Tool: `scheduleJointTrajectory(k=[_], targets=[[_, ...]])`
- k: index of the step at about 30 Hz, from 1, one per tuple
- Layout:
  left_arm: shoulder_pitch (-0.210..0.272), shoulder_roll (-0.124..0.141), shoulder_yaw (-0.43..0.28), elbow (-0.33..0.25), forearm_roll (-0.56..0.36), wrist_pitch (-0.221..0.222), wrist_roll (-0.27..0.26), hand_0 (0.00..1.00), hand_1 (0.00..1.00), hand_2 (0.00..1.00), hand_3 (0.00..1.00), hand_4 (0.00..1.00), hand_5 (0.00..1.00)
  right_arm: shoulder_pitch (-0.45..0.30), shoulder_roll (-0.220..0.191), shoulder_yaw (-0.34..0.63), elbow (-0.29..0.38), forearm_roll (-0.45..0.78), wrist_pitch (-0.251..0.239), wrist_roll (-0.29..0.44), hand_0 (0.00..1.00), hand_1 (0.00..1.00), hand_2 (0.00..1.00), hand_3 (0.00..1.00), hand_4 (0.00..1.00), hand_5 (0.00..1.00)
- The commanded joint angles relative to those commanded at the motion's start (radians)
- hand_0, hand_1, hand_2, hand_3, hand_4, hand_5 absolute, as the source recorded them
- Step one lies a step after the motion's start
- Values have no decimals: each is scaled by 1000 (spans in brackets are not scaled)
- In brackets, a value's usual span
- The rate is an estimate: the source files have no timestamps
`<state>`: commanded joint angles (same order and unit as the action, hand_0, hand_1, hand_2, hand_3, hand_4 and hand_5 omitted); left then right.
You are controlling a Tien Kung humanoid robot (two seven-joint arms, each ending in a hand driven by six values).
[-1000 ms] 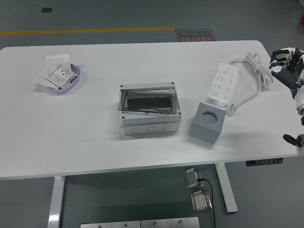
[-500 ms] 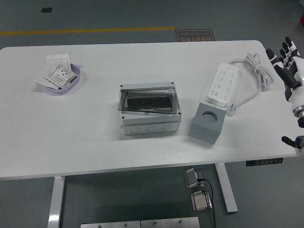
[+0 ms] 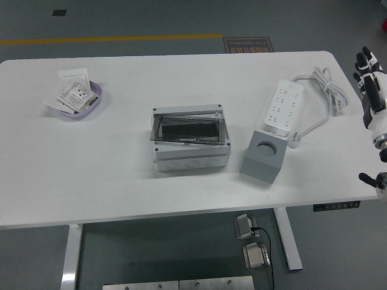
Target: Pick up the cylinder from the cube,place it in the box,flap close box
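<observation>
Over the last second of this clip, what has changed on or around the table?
Only the right hand moved: its curled fingers straightened and it drew back toward the table's right edge, holding nothing. The box, the cube, the power strip and the bowl stayed where they were. The cube's socket looks empty throughout.

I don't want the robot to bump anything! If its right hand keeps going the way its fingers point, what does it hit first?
Probably nothing. The right hand is at the table's right edge, its fingers pointing toward the far side. The coiled cord lies left of that line. Depth is hard to judge.
</observation>
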<state>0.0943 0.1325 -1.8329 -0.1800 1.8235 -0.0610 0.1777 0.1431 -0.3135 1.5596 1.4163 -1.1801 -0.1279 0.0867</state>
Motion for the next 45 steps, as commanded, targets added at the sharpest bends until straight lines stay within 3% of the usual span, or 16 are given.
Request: scheduleJointTrajectory(k=[9, 11, 12, 17, 18, 23, 24, 29, 30, 35, 36, 41, 42, 45], targets=[[-1, -1, 3, 0, -3, -1, 1, 609, 667, 601, 592, 637, 269, 0, 3, 8, 3, 96, -188, 57, 998, 991, 976, 998, 998, 907], [-1, -1, 2, 0, -2, -1, 1, 609, 667, 601, 592, 637, 269, -1, 3, 10, 6, 99, -209, 60, 998, 991, 976, 998, 998, 907], [-1, -1, 1, 0, -1, -1, 1, 609, 667, 601, 592, 637, 269, -1, 3, 11, 8, 98, -217, 61, 610, 394, 588, 524, 985, 998], [-3, -3, 3, 0, -5, 0, 0, 609, 667, 601, 592, 637, 269, -2, 3, 12, 18, 99, -242, 63, 610, 394, 588, 524, 985, 998], [-4, -3, 3, 0, -4, 0, 0, 609, 667, 603, 592, 638, 270, -1, 3, 12, 18, 103, -244, 63, 306, 245, 352, 298, 834, 998], [-4, -3, 1, 0, -1, 0, 0, 609, 667, 603, 592, 638, 270, -1, 5, 11, 12, 121, -242, 65, 306, 245, 352, 298, 834, 998], [-4, -3, 0, 0, 0, 0, 0, 609, 666, 604, 592, 638, 268, -1, 5, 10, 10, 123, -236, 66, 215, 175, 262, 223, 763, 992], [-4, -3, -2, 0, 2, -1, 0, 609, 666, 604, 592, 638, 268, -1, 5, 12, -2, 86, -161, 41, 215, 175, 262, 223, 763, 992], [-4, -3, -1, 0, 1, -1, 0, 608, 667, 605, 592, 638, 269, -1, 6, 13, -3, 67, -140, 28, 227, 211, 275, 256, 767, 875], [-4, -4, 2, 0, -2, -1, 0, 608, 667, 605, 592, 638, 269, -1, 7, 11, -4, 12, -70, -6, 227, 211, 275, 256, 767, 875], [-4, -4, 3, 0, -3, -2, 0, 607, 667, 605, 592, 638, 270, -1, 7, 10, -4, 8, -63, -9, 549, 546, 634, 584, 863, 948], [-4, -4, 1, 0, -1, -2, 1, 607, 667, 605, 592, 638, 270, 0, 7, 7, -3, 2, -48, -14, 549, 546, 634, 584, 863, 948], [-5, -4, 1, 0, -2, -2, 1, 607, 667, 605, 592, 638, 270, 0, 7, 6, -2, 2, -46, -14, 897, 808, 852, 878, 951, 974], [-6, -4, 2, 0, -2, -2, 0, 607, 667, 605, 592, 638, 270, 1, 7, 6, -1, -5, -27, -15, 897, 808, 852, 878, 951, 974]])
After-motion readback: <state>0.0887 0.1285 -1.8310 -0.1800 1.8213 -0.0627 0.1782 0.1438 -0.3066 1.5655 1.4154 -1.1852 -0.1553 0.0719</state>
